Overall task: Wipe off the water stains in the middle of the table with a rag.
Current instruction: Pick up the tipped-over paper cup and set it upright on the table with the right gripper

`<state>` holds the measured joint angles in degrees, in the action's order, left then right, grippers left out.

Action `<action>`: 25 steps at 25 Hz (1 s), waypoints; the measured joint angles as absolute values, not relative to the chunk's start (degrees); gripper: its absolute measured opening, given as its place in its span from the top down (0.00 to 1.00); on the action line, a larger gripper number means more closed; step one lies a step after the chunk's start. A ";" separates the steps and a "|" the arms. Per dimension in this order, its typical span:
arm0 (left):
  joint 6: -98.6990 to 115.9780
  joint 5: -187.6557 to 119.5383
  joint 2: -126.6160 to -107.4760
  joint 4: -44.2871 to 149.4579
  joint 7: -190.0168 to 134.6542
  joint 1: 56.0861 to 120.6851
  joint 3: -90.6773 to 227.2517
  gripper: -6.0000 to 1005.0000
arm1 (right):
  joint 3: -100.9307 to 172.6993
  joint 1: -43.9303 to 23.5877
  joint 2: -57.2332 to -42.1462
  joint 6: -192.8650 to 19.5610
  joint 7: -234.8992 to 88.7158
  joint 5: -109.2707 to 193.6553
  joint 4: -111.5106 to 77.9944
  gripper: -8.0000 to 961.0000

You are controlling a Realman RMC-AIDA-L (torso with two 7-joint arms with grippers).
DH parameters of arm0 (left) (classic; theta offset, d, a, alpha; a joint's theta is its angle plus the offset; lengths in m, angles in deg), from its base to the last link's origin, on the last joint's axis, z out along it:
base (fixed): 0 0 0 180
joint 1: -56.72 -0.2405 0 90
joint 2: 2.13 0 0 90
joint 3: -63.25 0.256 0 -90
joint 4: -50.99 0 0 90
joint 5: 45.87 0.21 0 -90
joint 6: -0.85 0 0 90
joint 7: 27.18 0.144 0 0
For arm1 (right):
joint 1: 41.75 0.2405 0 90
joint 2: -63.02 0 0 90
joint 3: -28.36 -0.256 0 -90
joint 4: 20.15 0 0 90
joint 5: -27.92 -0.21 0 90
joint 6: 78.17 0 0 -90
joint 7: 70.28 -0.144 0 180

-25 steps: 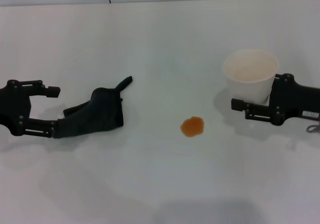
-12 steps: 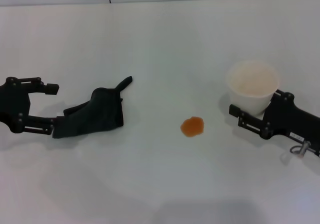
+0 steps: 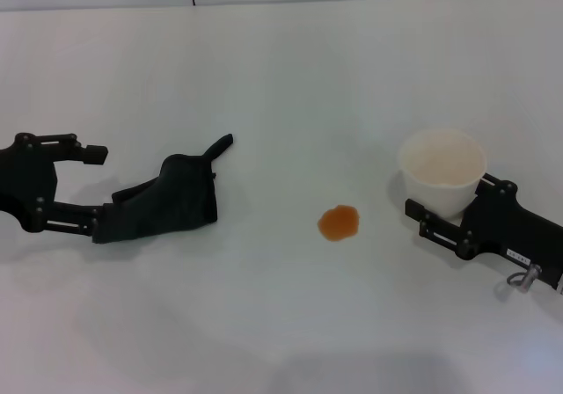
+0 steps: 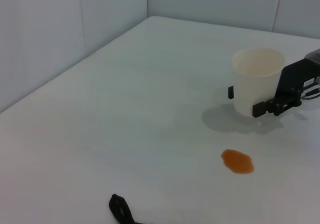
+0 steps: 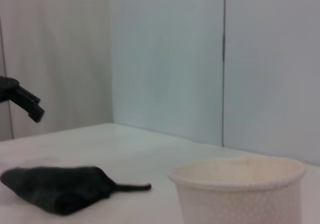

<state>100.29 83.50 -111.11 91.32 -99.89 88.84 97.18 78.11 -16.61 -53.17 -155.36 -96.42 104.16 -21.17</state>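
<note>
Water stains [image 3: 338,223] sit as one small orange-brown blotch in the middle of the table [image 3: 281,69], between my two hands, and it is not wiped yet. Closest to me on the right, my right gripper [image 3: 444,224] is wrapped around a white paper cup [image 3: 442,171], with a finger on each side of it. If I bump or tip that cup, anything inside could spill and make a bigger mess. On my left, the rag [image 3: 163,204] lies flat and dark, with its thin tail pointing away. My left gripper [image 3: 88,190] is open at the rag's end, neither finger touching the cloth. If I close on only a thin edge, the rag could slip out, or drag and smear the blotch wider.
</note>
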 joint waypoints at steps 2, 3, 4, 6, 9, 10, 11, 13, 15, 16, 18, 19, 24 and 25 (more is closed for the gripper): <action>100.28 83.57 -111.15 91.33 -99.87 88.90 97.18 0.15 | 78.10 -16.55 -53.16 -153.97 -96.38 104.13 -21.33 0.28; 100.26 83.59 -111.19 91.34 -99.85 88.95 97.18 0.15 | 78.10 -16.48 -53.16 -153.19 -96.36 104.12 -21.41 0.28; 100.26 83.59 -111.19 91.34 -99.85 88.95 97.18 0.15 | 77.98 -16.44 -53.17 -152.72 -96.34 104.11 -21.62 0.28; 100.24 83.58 -111.28 91.34 -99.68 89.07 97.18 0.15 | 77.50 -16.42 -53.16 -152.38 -96.32 104.10 -22.04 0.28; 99.94 83.47 -111.30 91.34 -99.47 89.06 97.18 0.15 | 76.32 -16.42 -53.16 -152.08 -96.29 104.08 -22.49 0.28; 99.83 83.43 -111.32 91.34 -99.37 89.03 97.18 0.15 | 76.13 -16.42 -53.16 -152.02 -96.29 104.07 -22.57 0.27; 99.78 83.42 -111.34 91.34 -99.29 89.00 97.18 0.15 | 76.01 -16.42 -53.17 -151.96 -96.29 104.06 -22.67 0.27; 99.78 83.38 -111.38 91.34 -98.94 88.89 97.18 0.15 | 75.94 -16.43 -53.17 -151.88 -96.28 104.05 -22.74 0.27; 99.78 83.38 -111.38 91.34 -98.84 88.84 97.18 0.15 | 75.91 -16.44 -53.16 -151.85 -96.27 104.07 -22.75 0.27; 99.78 83.38 -111.38 91.34 -98.81 88.85 97.18 0.15 | 75.91 -16.44 -53.17 -151.78 -96.27 104.14 -22.79 0.27; 99.71 83.38 -111.38 91.34 -98.74 88.96 97.18 0.15 | 75.90 -16.44 -53.16 -151.61 -96.26 104.28 -22.83 0.27; 99.65 83.38 -111.38 91.34 -98.72 88.98 97.18 0.15 | 75.91 -16.44 -53.17 -151.52 -96.26 104.28 -22.85 0.27; 99.22 83.36 -111.33 91.34 -98.45 88.99 97.16 0.15 | 75.90 -16.44 -53.16 -151.24 -96.31 104.25 -22.88 0.21; 99.21 83.36 -111.33 91.34 -98.40 88.98 97.16 0.15 | 75.90 -16.44 -53.16 -151.27 -96.37 104.26 -22.88 0.18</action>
<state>99.21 83.36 -111.33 91.34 -98.40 88.98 97.16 75.90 -16.44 -53.16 -151.27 -96.37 104.26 -22.88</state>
